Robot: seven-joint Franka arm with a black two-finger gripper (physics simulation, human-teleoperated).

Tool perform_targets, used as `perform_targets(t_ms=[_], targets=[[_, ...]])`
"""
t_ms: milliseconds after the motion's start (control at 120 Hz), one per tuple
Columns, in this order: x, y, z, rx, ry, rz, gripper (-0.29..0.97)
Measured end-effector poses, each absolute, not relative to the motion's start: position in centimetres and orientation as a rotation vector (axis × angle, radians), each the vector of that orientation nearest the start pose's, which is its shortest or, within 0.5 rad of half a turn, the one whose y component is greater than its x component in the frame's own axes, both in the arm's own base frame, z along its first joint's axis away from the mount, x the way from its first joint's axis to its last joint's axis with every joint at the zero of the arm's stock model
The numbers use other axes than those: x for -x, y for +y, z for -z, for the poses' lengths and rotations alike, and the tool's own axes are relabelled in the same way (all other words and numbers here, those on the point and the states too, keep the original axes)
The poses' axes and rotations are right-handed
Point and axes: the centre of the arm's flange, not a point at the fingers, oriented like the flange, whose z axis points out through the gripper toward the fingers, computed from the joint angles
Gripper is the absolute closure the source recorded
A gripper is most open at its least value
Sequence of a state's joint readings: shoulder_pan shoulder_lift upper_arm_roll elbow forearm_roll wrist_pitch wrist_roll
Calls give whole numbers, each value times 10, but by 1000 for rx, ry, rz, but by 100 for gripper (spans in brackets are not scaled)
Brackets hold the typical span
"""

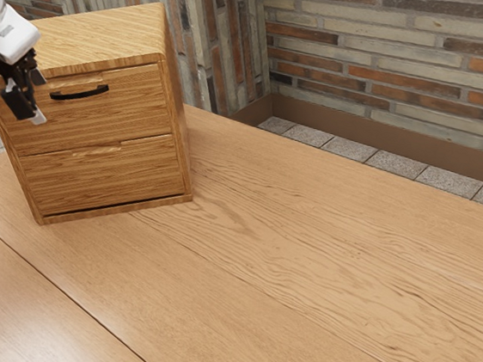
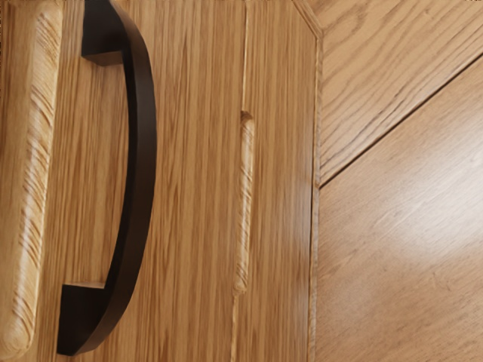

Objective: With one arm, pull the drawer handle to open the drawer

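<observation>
The wide wooden desk (image 1: 302, 265) carries a two-drawer wooden cabinet (image 1: 93, 31) at the exterior view's far left, in front of a brick wall (image 1: 392, 67). Its top drawer (image 1: 137, 105) sits flush with the lower drawer (image 1: 104, 175), so it looks shut and you are at the approach step, with the pull not yet begun. The curved black handle (image 1: 80, 92) is mounted on the top drawer's front, and the wrist view shows it bare and close (image 2: 132, 188), off to one side of the hand's line. Your arm's white hand (image 1: 6, 35) comes in from the exterior view's upper left and tips downward, with the gripper (image 1: 23, 104) hanging in front of the drawer's outer edge, just beside the handle's end. You cannot tell whether the jaws are spread or closed, though they clearly hold no handle. Next you likely need to slide along the drawer front until the bar lies between the jaws, then clamp and draw straight outward.
</observation>
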State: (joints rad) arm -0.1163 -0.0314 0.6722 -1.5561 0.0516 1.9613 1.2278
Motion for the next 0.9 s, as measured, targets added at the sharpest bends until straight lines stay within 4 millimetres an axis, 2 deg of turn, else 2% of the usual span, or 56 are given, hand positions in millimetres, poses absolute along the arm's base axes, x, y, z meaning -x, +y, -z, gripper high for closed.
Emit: perform_targets(t_ms=[225, 542, 625, 708, 817, 900], targets=[[-498, 320, -669, 2634, 900, 322, 0], [-505, 312, -677, 2631, 896, 383, 0], [-513, 311, -669, 2637, 897, 366, 0], [-524, 302, -662, 2640, 918, 371, 0], [-538, 280, -660, 2630, 973, 389, 3], [-537, 278, -657, 2645, 980, 382, -1]])
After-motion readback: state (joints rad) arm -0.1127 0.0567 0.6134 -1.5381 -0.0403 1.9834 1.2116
